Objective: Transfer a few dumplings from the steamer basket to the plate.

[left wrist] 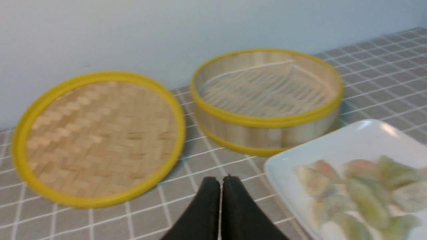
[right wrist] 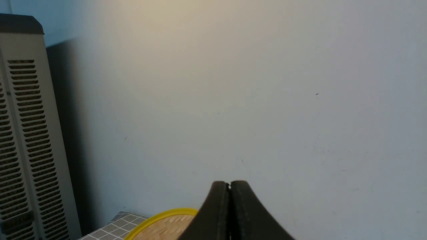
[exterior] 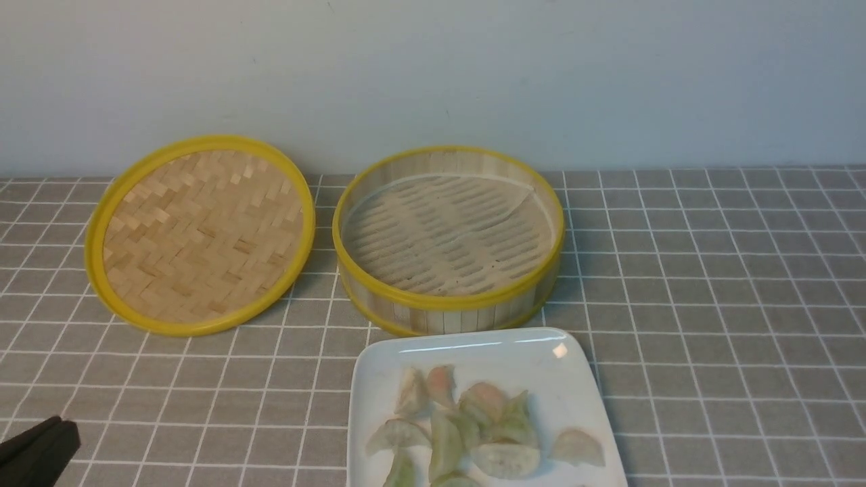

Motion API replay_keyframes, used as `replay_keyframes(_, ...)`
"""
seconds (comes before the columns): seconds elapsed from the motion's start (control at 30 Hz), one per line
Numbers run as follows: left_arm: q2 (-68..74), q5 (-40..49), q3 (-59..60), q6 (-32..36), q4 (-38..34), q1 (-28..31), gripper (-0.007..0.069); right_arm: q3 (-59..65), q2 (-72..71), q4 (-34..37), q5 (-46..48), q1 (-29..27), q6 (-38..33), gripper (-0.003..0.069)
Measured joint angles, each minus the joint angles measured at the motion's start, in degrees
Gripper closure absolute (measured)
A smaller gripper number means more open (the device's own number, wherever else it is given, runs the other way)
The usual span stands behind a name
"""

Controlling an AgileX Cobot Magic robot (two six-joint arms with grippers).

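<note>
The steamer basket (exterior: 448, 301) stands at mid table with only its pale liner inside; it also shows in the left wrist view (left wrist: 267, 121). Several dumplings (exterior: 467, 426) lie in a heap on the white plate (exterior: 473, 348) just in front of it; they show in the left wrist view (left wrist: 363, 190) on the plate (left wrist: 300, 155). My left gripper (left wrist: 221, 178) is shut and empty, well above the cloth left of the plate; its tip shows at the front view's lower left (exterior: 64, 426). My right gripper (right wrist: 229, 182) is shut and empty, raised and facing the wall, out of the front view.
The flat woven bamboo lid (exterior: 203, 233) with a yellow rim leans against the wall left of the basket; it shows in both wrist views (left wrist: 100, 136) (right wrist: 163, 223). A grey checked cloth (exterior: 710, 284) covers the table. A slatted beige appliance (right wrist: 26, 133) stands at the far left.
</note>
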Motion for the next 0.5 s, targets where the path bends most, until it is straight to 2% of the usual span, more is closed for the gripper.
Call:
replay_keyframes(0.2, -4.96, -1.39, 10.78, -0.65, 0.52, 5.86, 0.0629, 0.00, 0.00, 0.00, 0.00, 0.00, 0.00, 0.0673)
replay_keyframes(0.5, -5.03, -0.93, 11.84, -0.97, 0.69, 7.47, 0.0629, 0.05, 0.00, 0.00, 0.25, 0.00, 0.00, 0.0673)
